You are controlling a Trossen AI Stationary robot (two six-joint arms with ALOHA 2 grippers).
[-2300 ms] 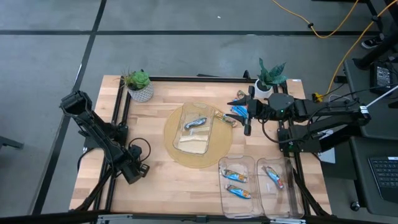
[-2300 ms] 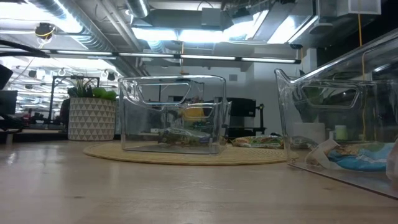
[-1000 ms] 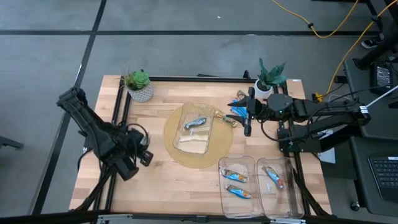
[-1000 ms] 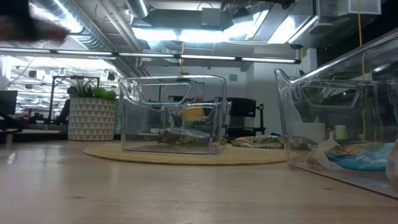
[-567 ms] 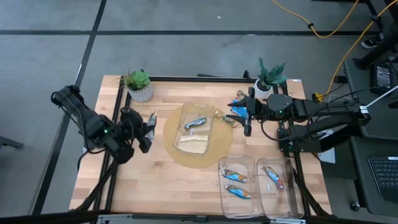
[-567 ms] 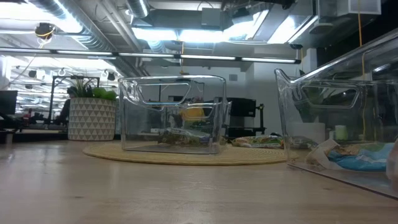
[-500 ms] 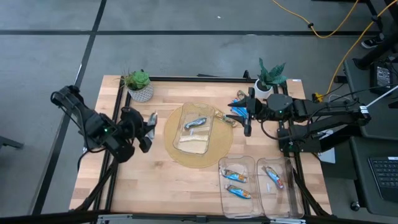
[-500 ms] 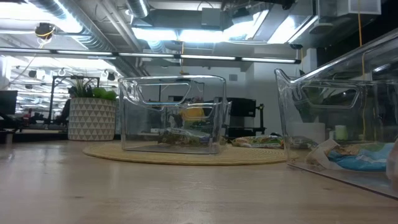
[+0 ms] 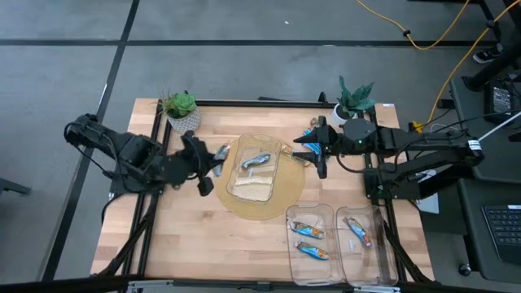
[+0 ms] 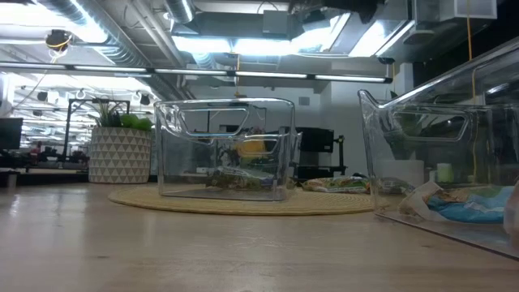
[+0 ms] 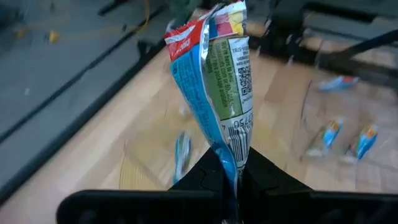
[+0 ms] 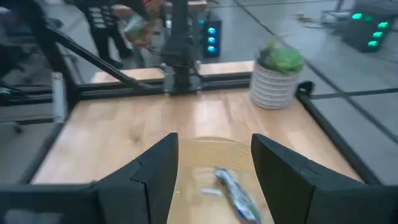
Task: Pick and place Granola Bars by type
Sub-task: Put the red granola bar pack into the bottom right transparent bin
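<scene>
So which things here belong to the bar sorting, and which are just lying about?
Part of the job:
- left gripper shut on a granola bar
- right gripper, open, empty
- clear bins
- bars in the bins

Just lying about:
- potted plants
- round woven mat

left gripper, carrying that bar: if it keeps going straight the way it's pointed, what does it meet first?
Probably the clear bin on the round mat. The left gripper, shut on a granola bar, points right toward its near wall. Its height isn't clear, so it may pass above the rim instead.
</scene>
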